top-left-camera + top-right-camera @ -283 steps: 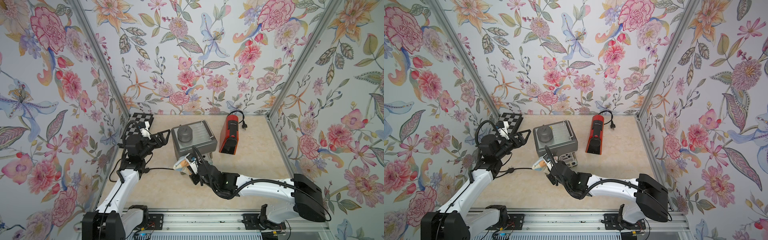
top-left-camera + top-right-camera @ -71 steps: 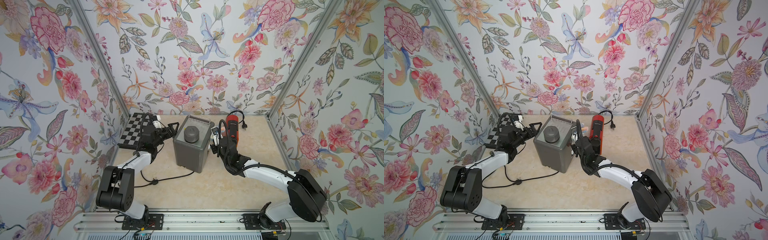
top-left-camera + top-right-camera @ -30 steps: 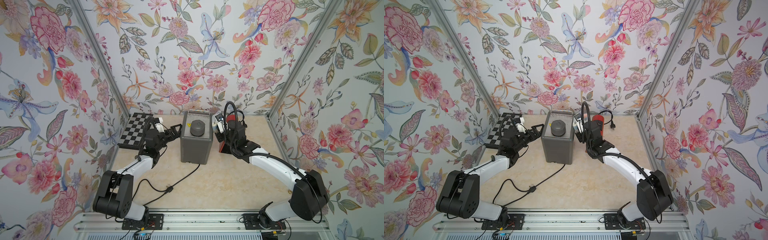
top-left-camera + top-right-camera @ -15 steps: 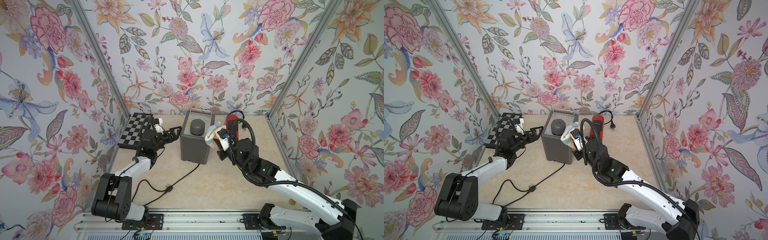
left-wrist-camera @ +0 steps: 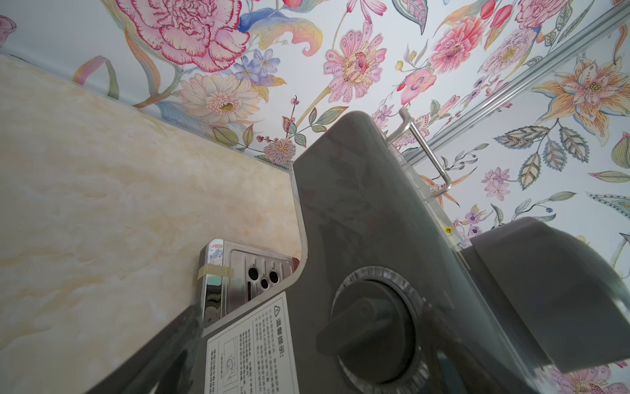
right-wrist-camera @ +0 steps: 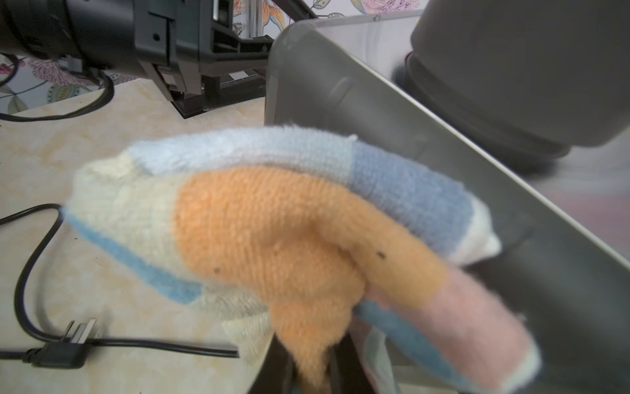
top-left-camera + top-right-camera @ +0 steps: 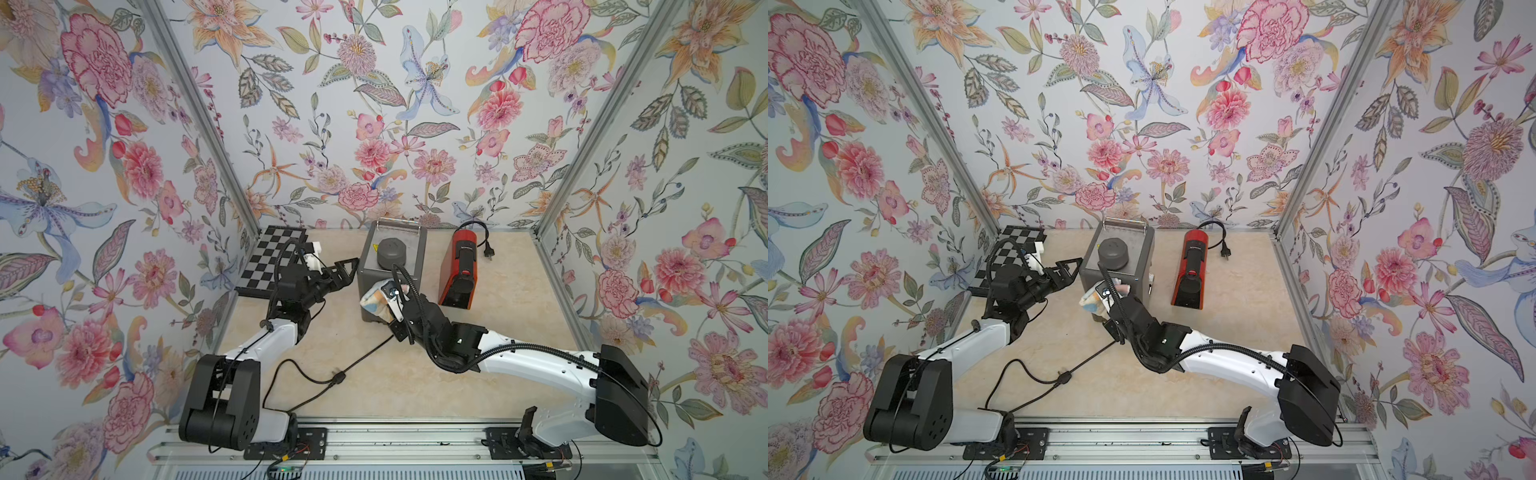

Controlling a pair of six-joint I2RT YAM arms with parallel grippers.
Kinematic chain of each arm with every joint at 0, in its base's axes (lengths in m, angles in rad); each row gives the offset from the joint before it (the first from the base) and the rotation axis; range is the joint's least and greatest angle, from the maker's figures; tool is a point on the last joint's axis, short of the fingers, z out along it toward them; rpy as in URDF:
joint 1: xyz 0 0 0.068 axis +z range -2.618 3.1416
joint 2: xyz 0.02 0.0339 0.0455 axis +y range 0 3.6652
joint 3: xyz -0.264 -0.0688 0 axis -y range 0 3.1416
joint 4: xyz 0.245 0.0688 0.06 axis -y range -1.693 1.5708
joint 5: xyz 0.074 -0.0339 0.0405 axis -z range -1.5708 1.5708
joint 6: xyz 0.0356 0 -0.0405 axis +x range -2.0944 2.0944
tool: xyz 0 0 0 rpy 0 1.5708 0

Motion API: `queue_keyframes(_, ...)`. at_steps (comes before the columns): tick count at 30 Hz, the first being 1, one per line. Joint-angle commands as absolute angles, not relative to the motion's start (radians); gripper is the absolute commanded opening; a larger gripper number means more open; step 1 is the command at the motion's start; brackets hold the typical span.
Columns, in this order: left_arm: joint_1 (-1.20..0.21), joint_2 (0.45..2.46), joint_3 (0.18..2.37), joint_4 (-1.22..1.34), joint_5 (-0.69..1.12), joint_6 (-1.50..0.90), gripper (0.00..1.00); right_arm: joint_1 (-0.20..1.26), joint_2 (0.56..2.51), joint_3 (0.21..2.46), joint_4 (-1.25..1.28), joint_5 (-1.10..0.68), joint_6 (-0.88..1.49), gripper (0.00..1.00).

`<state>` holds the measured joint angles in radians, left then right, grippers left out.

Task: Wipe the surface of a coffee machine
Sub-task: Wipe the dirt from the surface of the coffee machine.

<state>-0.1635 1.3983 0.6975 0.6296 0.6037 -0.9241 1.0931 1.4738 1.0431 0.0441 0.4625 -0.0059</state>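
In both top views a grey, box-shaped metal coffee machine (image 7: 411,259) is seen standing upright at the far middle of the pale marbled bench (image 7: 519,332). A bunched terry cloth of orange, blue and cream patches (image 7: 374,301) is held against the machine's near face, clamped in the right pincer (image 7: 392,309). The left pincer (image 7: 351,269) is held just beside the machine's left face with its jaws apart and the machine's side dial between them. A slim red capsule machine (image 7: 461,266) is standing upright to the right, and a black-and-white chequered board (image 7: 266,266) is propped far left; neither is shown by the wrist cameras. From the left wrist only the grey machine is seen: a round side dial (image 5: 371,324), a white warning label (image 5: 252,348) and a perforated steel drip tray (image 5: 245,276), all hidden from above. From the right wrist the cloth's folds are seen close against the machine's upper edge, though firm contact cannot be confirmed, and the plug (image 6: 64,344) of the black power cable (image 7: 365,355) is shown lying near. Since the machine is not gripped, it could be slid or tipped by a hard stroke; the cable under the right arm could be snagged, and a loosely pinched cloth could be dragged free.
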Motion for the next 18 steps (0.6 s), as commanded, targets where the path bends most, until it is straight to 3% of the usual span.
queue_keyframes(1, -0.152, 1.384, 0.677, 0.644, 0.656, -0.908, 0.99, 1.104, 1.505, 1.106, 0.118, 0.596, 0.021, 0.00)
queue_keyframes(7, -0.105, 1.362, 0.662, 0.648, 0.671, -0.913, 0.99, 1.099, 1.581, 1.039, 0.174, 0.658, 0.007, 0.00)
queue_keyframes(18, -0.035, 1.316, 0.664, 0.592, 0.704, -0.884, 0.99, 1.094, 1.679, 0.716, 0.683, 0.712, -0.146, 0.00)
